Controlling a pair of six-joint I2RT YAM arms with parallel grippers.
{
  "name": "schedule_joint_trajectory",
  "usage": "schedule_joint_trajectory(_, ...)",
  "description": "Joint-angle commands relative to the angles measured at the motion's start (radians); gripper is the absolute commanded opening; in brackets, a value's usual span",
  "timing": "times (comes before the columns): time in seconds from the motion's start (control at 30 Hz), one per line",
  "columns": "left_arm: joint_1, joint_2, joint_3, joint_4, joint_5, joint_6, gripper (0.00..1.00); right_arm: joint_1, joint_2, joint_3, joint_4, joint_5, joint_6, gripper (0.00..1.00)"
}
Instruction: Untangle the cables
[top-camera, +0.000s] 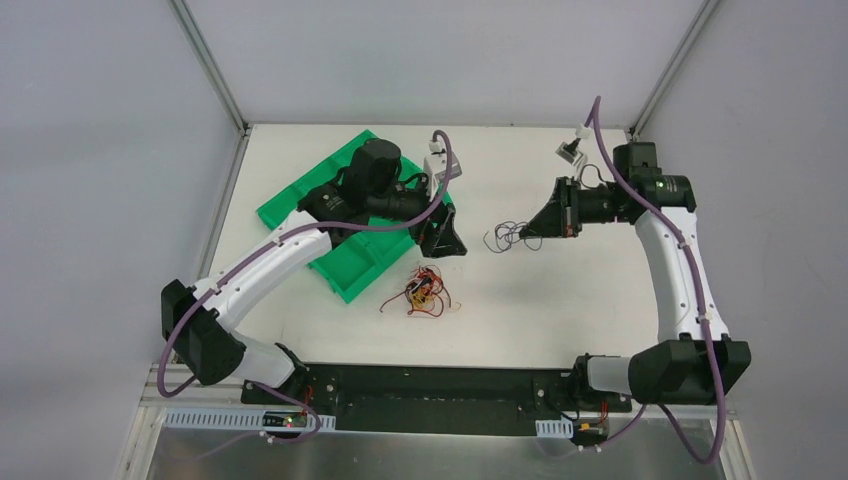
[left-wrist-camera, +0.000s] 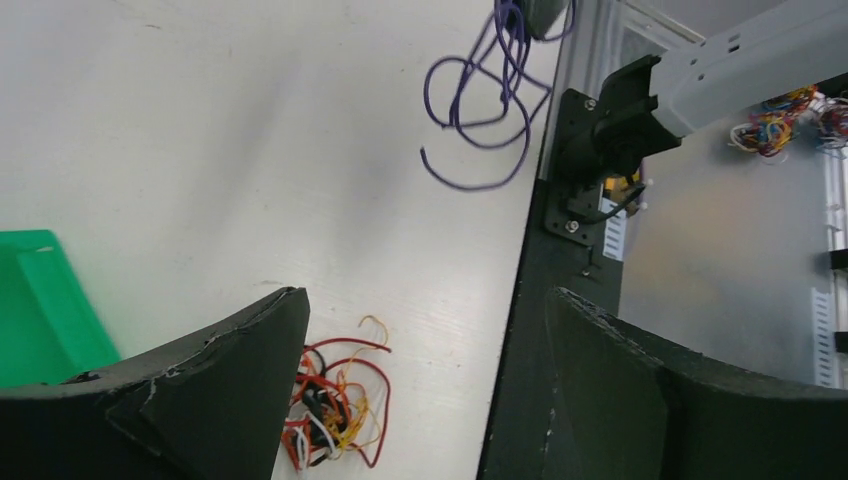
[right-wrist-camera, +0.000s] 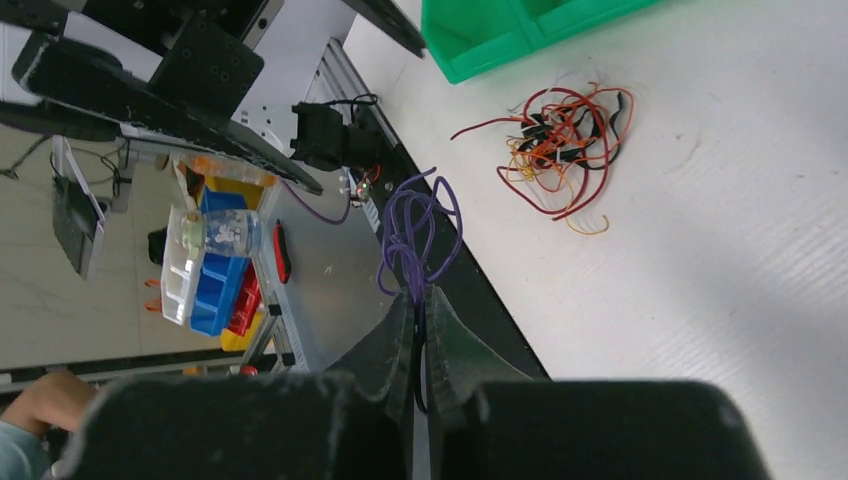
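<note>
1. Left gripper (left-wrist-camera: 425, 300): two black fingers (left-wrist-camera: 200, 410) are seen at the bottom of the view, spread wide apart, with nothing between them.
2. Cables (left-wrist-camera: 335, 405): a small tangle of red, orange, yellow, black and white wires is laid on the white table (left-wrist-camera: 200, 130) close to its near edge. It is partly hidden behind the left-hand finger.
3. Purple wire (left-wrist-camera: 480, 110): several loose loops are seen apart from the tangle, held up over the table by the right gripper. The upper ends are cut off by the frame.
4. Green bin (left-wrist-camera: 40, 310): one corner is shown, away from the near edge.
5. Black base plate (left-wrist-camera: 520, 350): it is run along the near edge.
6. Right arm base (left-wrist-camera: 610, 125): it is fixed on the plate.
7. Second wire bundle (left-wrist-camera: 770, 125): it is placed off the table, beyond the near edge.
</note>
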Motion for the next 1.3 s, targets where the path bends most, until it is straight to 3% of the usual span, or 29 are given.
schedule_joint_trajectory(0.0, -0.028, 0.055, 0.049, 0.07, 0.022, -0.2, 0.9, 0.101, -0.091, -0.028, 0.181, 0.004, 0.133, 0.0)
schedule_joint_trajectory(0.17, -0.042, 0.101, 0.038, 0.142, 0.05, -0.378, 0.87, 0.158, -0.12, -0.059, 0.296, 0.039, 0.246, 0.0)
schedule_joint_trajectory(0.27, -0.045, 0.086, 0.011, 0.23, 0.071, -0.401, 0.84, 0.184, -0.116, -0.067, 0.289, 0.057, 0.245, 0.0)
schedule_joint_trajectory(0.47, -0.045, 0.0, -0.04, 0.232, 0.024, -0.178, 0.7, 0.209, -0.115, -0.085, 0.255, 0.085, 0.231, 0.0)
schedule_joint_trajectory(0.6, -0.079, -0.014, -0.026, 0.164, -0.057, -0.041, 0.7, 0.218, -0.124, -0.107, 0.29, 0.07, 0.287, 0.0)
schedule_joint_trajectory(0.67, -0.111, -0.006, -0.016, 0.145, -0.113, 0.0, 0.67, 0.225, -0.132, -0.122, 0.329, 0.052, 0.334, 0.0)
schedule_joint_trajectory(0.73, -0.135, 0.007, -0.002, 0.138, -0.166, 0.008, 0.57, 0.233, -0.135, -0.136, 0.347, 0.039, 0.365, 0.0)
schedule_joint_trajectory(0.87, -0.176, 0.036, 0.014, 0.122, -0.237, 0.043, 0.54, 0.237, -0.141, -0.146, 0.355, 0.024, 0.392, 0.0)
schedule_joint_trajectory(0.93, -0.177, 0.039, 0.014, 0.12, -0.325, 0.051, 0.42, 0.237, -0.143, -0.149, 0.354, 0.008, 0.402, 0.0)
schedule_joint_trajectory(1.03, -0.158, 0.023, 0.007, 0.11, -0.435, 0.063, 0.06, 0.233, -0.147, -0.15, 0.309, 0.02, 0.368, 0.0)
schedule_joint_trajectory(1.07, -0.135, 0.012, -0.001, 0.105, -0.44, 0.058, 0.0, 0.227, -0.15, -0.149, 0.278, 0.027, 0.341, 0.0)
schedule_joint_trajectory(1.27, 0.078, -0.046, -0.038, 0.059, -0.461, 0.051, 0.0, 0.145, -0.16, -0.129, 0.126, 0.022, 0.235, 0.0)
